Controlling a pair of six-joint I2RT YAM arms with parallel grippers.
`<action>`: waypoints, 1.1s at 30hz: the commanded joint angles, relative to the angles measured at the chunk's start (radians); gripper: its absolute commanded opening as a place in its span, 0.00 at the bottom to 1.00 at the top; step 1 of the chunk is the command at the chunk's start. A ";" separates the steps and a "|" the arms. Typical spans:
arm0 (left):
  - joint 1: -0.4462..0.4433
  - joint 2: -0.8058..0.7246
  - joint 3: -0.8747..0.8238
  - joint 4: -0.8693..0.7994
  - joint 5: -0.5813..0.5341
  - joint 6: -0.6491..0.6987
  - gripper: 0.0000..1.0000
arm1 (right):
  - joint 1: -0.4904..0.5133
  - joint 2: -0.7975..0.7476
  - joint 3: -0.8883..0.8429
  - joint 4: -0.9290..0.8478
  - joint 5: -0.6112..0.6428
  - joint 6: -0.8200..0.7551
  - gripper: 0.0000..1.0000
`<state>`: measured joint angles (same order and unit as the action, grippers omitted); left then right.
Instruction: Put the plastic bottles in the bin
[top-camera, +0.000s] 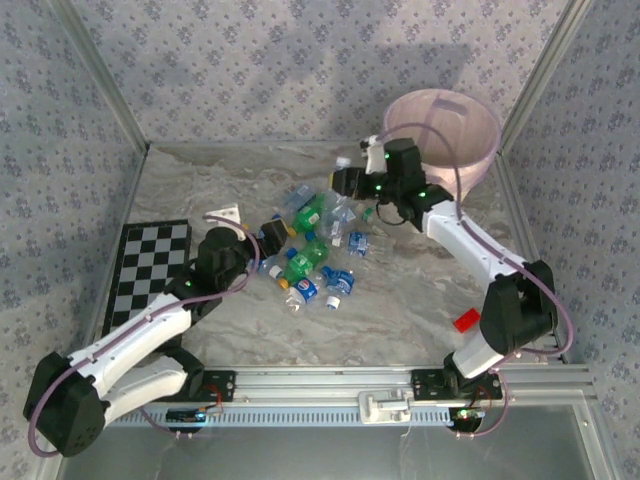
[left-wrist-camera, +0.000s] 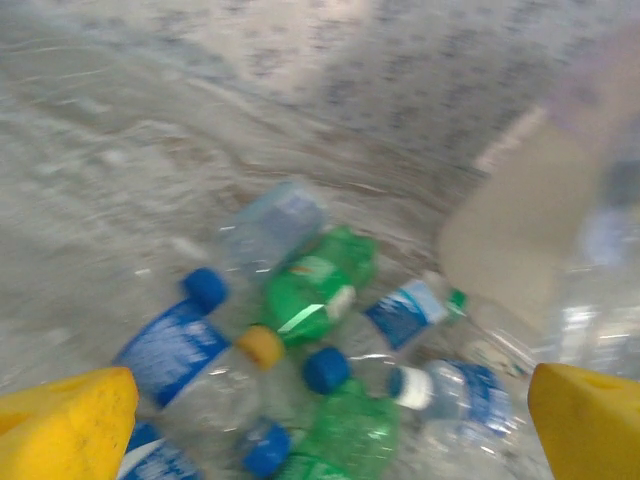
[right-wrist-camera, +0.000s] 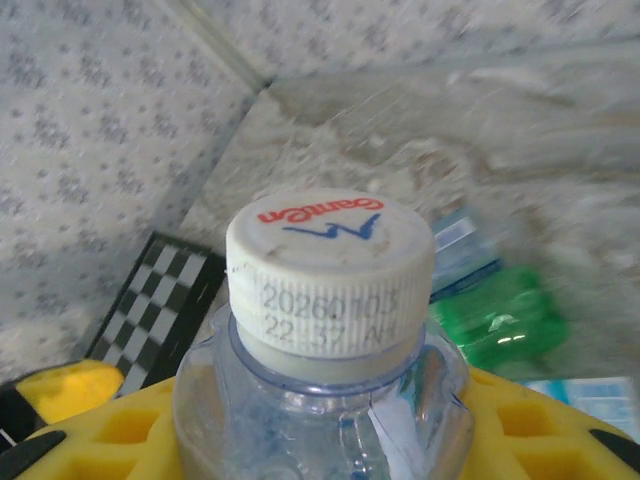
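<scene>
Gripping a clear bottle (right-wrist-camera: 320, 400) just under its white cap (right-wrist-camera: 330, 275), the right pincer (top-camera: 350, 183) is closed on it above the middle of the frame in the overhead view, left of the bin (top-camera: 475, 168) in the upper right corner. The hold looks high on the bottle, near the neck, so the body could swing or slide out of the yellow fingers (right-wrist-camera: 530, 430) during the carry. Smooth, thin plastic would make that worse. A drop short of the rim would send it back onto the desk (top-camera: 400, 310), or it could bounce off the bin's wall.

The left pincer (left-wrist-camera: 330, 420) hangs wide open and empty over the pile of bottles (top-camera: 315, 255) at the frame's centre. They lie crowded and touching — the green bottle (left-wrist-camera: 315, 295) is pressed in among clear ones with blue caps. Coming down here, the fingers might catch two at once or land on a round side and squirt it away, scattering the heap toward the checkerboard (top-camera: 150, 265) at the left.

Both arms are working close together near the pile — a careless swing by either could knock the other.
</scene>
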<state>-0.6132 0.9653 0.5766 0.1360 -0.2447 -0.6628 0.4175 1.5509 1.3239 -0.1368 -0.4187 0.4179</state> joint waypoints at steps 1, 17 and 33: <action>0.042 -0.030 -0.049 -0.064 -0.099 -0.155 1.00 | -0.039 -0.071 0.116 -0.096 0.063 -0.099 0.47; 0.061 0.064 -0.040 -0.049 -0.017 -0.208 1.00 | -0.248 -0.109 0.434 -0.118 0.331 -0.297 0.46; 0.062 0.248 0.032 0.007 0.194 -0.198 1.00 | -0.318 -0.015 0.308 -0.158 0.489 -0.284 0.48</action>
<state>-0.5564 1.2068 0.5739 0.1093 -0.0872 -0.8585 0.1040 1.5055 1.6394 -0.2462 0.0792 0.1173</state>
